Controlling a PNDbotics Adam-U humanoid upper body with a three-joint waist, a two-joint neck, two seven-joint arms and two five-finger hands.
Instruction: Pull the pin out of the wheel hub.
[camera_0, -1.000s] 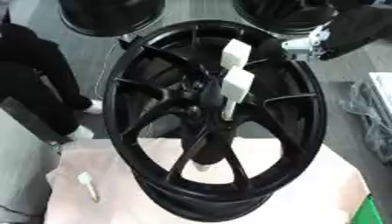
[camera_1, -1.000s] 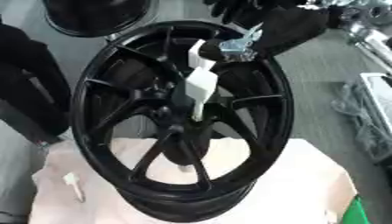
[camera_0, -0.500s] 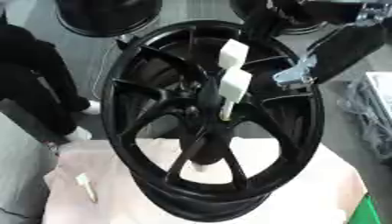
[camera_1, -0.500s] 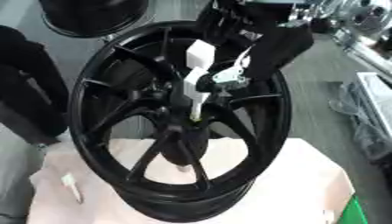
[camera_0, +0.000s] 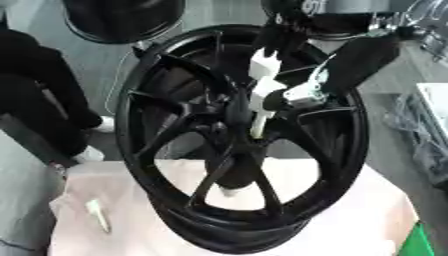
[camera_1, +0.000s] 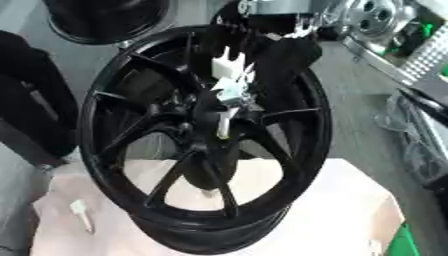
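Right robot hand (camera_0: 306, 90) now down from the upper right, beside the white pin (camera_0: 260, 107) | fingers unreadable | pin sits in hub of flat-lying wheel | right-eye view shows wrist clearer

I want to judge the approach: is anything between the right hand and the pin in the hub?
In the left eye view, nothing lies between them: the right hand is right beside the white pin, over the wheel spokes.

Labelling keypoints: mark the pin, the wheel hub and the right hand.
pin (camera_0: 260, 107): left eye view, on its white upper body.
wheel hub (camera_0: 236, 122): left eye view, black centre where the spokes meet.
right hand (camera_0: 350, 62): left eye view, on the black back of the hand.
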